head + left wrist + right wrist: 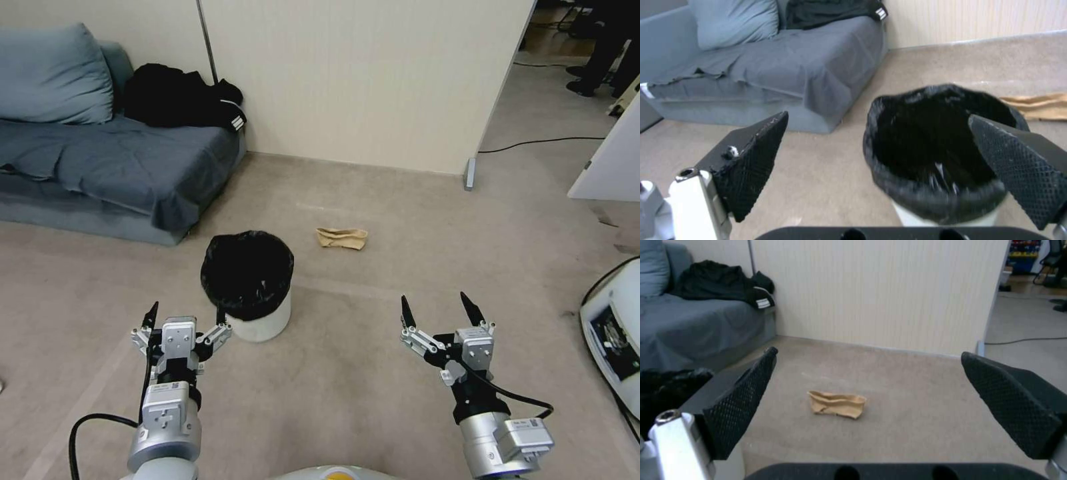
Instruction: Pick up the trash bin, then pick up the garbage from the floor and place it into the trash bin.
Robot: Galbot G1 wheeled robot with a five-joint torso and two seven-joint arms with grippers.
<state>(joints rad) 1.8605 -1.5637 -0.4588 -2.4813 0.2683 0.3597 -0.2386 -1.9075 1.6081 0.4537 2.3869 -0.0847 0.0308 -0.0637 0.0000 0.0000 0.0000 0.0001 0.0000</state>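
The trash bin point(257, 303) is a small white bucket lined with a black bag, standing upright on the carpet. My left gripper point(187, 317) is open, close to the bin's near left side, one fingertip by its rim. The left wrist view has the bin point(938, 150) close in front, between the open fingers and off toward one of them. The garbage, a crumpled brown paper bag point(342, 238), lies on the floor beyond the bin to its right. My right gripper point(440, 310) is open above bare carpet, apart from the bag point(836, 403), which the right wrist view shows ahead.
A grey sofa point(113, 167) with a black garment point(180, 97) stands at the back left. A cream partition wall point(353, 80) runs across the back, with a black cable point(540, 143) on the floor past its end. A white machine point(617, 333) sits at the right edge.
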